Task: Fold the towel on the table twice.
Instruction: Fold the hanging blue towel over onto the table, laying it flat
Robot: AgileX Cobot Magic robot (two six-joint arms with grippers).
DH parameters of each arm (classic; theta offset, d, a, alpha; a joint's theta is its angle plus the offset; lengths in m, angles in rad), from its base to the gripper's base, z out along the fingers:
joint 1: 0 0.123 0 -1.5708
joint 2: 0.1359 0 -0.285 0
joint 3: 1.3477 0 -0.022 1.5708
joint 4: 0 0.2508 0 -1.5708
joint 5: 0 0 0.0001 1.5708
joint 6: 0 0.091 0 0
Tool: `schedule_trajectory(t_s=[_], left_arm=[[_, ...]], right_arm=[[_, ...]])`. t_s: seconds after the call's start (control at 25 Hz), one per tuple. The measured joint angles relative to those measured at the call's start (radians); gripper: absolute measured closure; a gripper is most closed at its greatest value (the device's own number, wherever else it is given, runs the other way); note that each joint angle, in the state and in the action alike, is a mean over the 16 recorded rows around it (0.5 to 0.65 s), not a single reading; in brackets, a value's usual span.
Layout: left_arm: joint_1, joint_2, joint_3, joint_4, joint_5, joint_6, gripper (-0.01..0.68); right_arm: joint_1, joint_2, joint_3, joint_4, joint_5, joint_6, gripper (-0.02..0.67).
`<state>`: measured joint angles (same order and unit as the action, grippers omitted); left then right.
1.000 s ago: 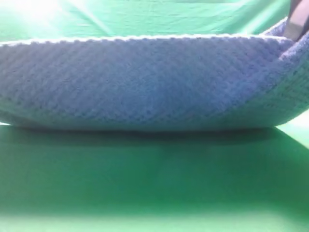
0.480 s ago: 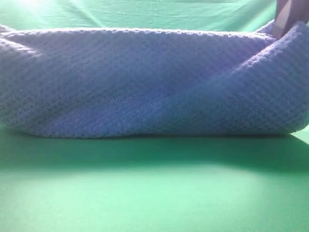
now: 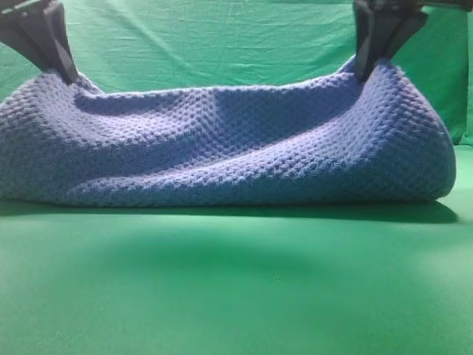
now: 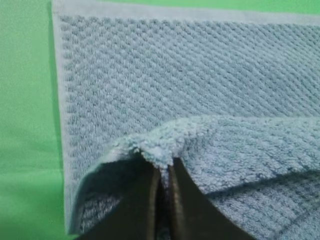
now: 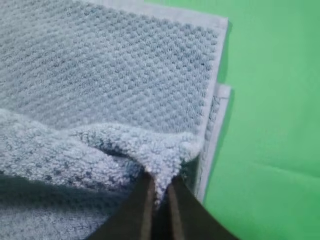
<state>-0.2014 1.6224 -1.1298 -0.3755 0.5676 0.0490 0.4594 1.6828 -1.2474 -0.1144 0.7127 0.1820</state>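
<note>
The blue-grey waffle-knit towel (image 3: 236, 148) lies across the green table (image 3: 236, 281), its near edge lifted and carried over the rest, forming a rounded fold. My left gripper (image 3: 70, 74) is shut on the towel's left corner (image 4: 155, 150), held above the lower layer. My right gripper (image 3: 363, 74) is shut on the right corner (image 5: 162, 162). In both wrist views the flat lower layer of the towel (image 4: 200, 65) (image 5: 110, 65) lies under the pinched corners, with its far hem visible.
A wrinkled green backdrop cloth (image 3: 222, 44) hangs behind the towel. Bare green table surface spreads in front of the towel and shows beside it in the wrist views (image 4: 25, 100) (image 5: 270, 100).
Both grippers have carried the towel's held edge up and away from the camera, over the towel. The cloth has shrunk in view and both grippers now show at the top corners.
</note>
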Motion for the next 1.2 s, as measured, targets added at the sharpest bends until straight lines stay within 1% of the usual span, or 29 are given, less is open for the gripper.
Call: schedule_trajectory(t_s=[0.2,0.36,0.68,0.8,0.92,1.0,1.08,1.2], left_arm=[[0.0,0.11,-0.104,0.036,-0.023,-0.006,0.673],[0.0,0.176,-0.153,0.062,-0.058,-0.01,0.673],[0.0,0.267,-0.182,0.086,-0.151,-0.01,0.673],[0.0,0.29,-0.183,0.088,-0.184,-0.006,0.666],[0.0,0.306,-0.183,0.09,-0.21,0.001,0.649],[0.0,0.314,-0.184,0.091,-0.222,0.009,0.617],[0.0,0.318,-0.184,0.091,-0.229,0.018,0.565],[0.0,0.314,-0.186,0.092,-0.228,0.033,0.456]], right_arm=[[-0.019,0.115,-0.1,-0.017,-0.022,-0.011,0.649],[-0.037,0.187,-0.152,-0.027,-0.053,-0.015,0.649],[-0.065,0.283,-0.194,-0.03,-0.138,-0.028,0.649],[-0.068,0.303,-0.198,-0.031,-0.173,-0.034,0.634],[-0.068,0.317,-0.199,-0.031,-0.203,-0.041,0.579],[-0.068,0.324,-0.2,-0.031,-0.22,-0.045,0.514],[-0.069,0.328,-0.2,-0.032,-0.232,-0.048,0.435],[-0.069,0.323,-0.206,-0.035,-0.231,-0.051,0.315]])
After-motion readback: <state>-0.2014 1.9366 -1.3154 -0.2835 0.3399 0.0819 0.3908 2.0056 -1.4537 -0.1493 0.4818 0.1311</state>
